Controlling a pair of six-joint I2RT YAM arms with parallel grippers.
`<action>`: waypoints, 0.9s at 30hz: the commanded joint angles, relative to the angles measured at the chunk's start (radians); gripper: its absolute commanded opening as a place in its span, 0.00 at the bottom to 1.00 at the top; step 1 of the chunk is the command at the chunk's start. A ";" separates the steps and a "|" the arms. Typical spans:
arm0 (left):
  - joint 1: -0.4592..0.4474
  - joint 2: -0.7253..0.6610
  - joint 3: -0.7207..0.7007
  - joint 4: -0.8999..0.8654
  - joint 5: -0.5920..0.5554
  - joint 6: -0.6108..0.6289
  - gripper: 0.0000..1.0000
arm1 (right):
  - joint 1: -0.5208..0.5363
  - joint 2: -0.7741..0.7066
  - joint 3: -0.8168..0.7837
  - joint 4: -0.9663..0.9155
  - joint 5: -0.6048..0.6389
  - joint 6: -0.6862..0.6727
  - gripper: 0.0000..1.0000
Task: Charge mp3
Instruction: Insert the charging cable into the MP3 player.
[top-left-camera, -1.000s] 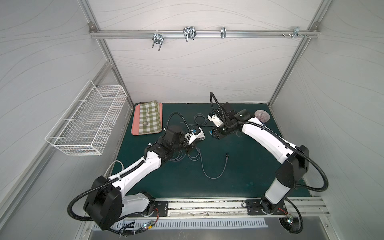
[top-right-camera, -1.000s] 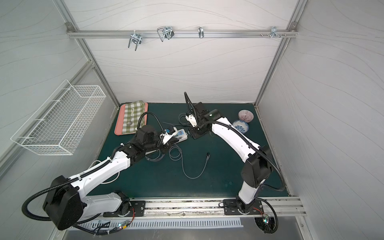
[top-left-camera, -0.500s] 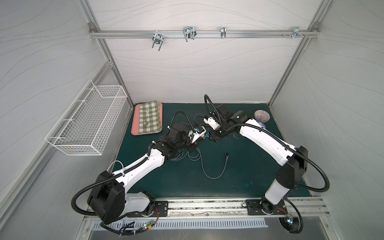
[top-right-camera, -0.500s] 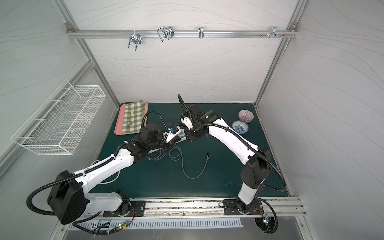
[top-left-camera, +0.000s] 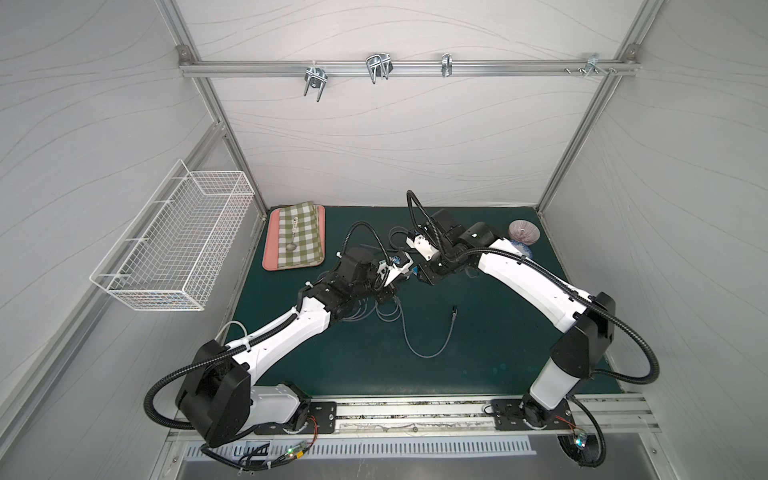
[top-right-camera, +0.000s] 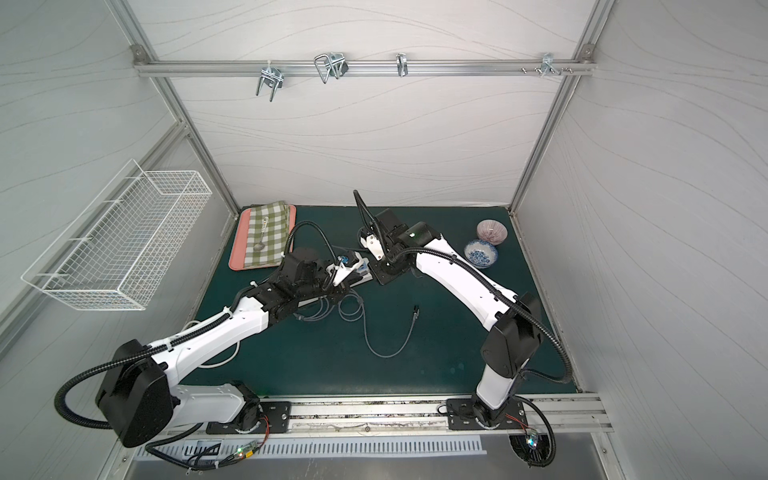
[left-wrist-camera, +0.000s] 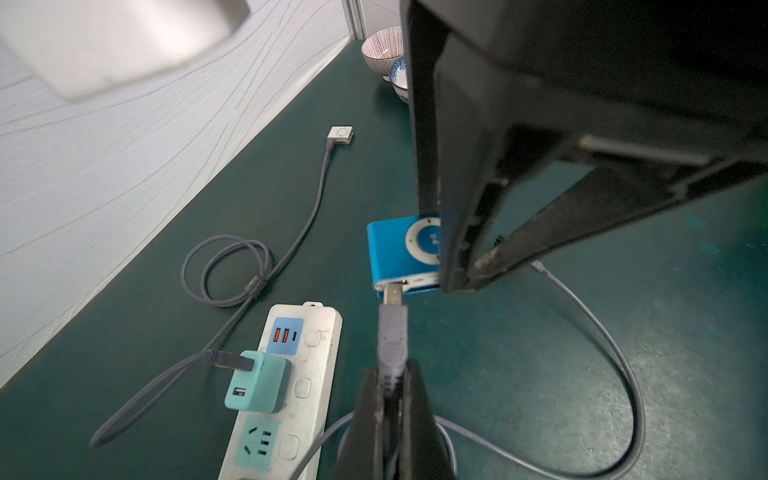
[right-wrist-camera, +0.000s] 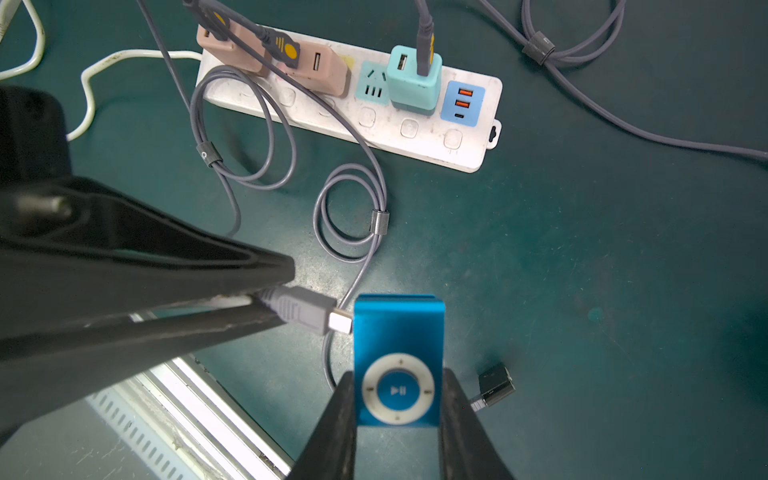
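A blue mp3 (right-wrist-camera: 398, 332) with a white control ring hangs above the green mat, and my right gripper (right-wrist-camera: 398, 378) is shut on its two sides. My left gripper (left-wrist-camera: 390, 374) is shut on the grey plug (left-wrist-camera: 392, 332) of a charging cable. The plug's metal tip (right-wrist-camera: 340, 322) meets the port on the player's edge (left-wrist-camera: 392, 286), and much of the metal shows. The cable trails down to a white power strip (right-wrist-camera: 415, 137). In both top views the two grippers meet over the middle back of the mat.
The strip holds a teal charger (right-wrist-camera: 415, 79) and pink chargers (right-wrist-camera: 320, 70). A silver player (left-wrist-camera: 341, 134) lies on its own cable. A loose cable end (top-right-camera: 414, 311), two bowls (top-right-camera: 491, 230), a pink tray (top-right-camera: 239, 249) and a wire basket (top-right-camera: 120, 245) surround the work area.
The two grippers have closed in on each other: the left carried the plug toward the back right, the right brought the player leftward. Plug and player now touch.
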 joint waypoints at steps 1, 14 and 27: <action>-0.006 0.009 0.055 0.037 -0.002 0.011 0.00 | 0.015 -0.027 -0.001 -0.013 -0.001 0.004 0.20; -0.006 0.019 0.055 0.028 -0.004 0.013 0.00 | 0.004 -0.069 -0.030 0.042 0.075 0.024 0.20; -0.009 0.018 0.061 0.040 -0.006 0.008 0.00 | 0.008 -0.059 -0.048 0.053 0.049 0.026 0.19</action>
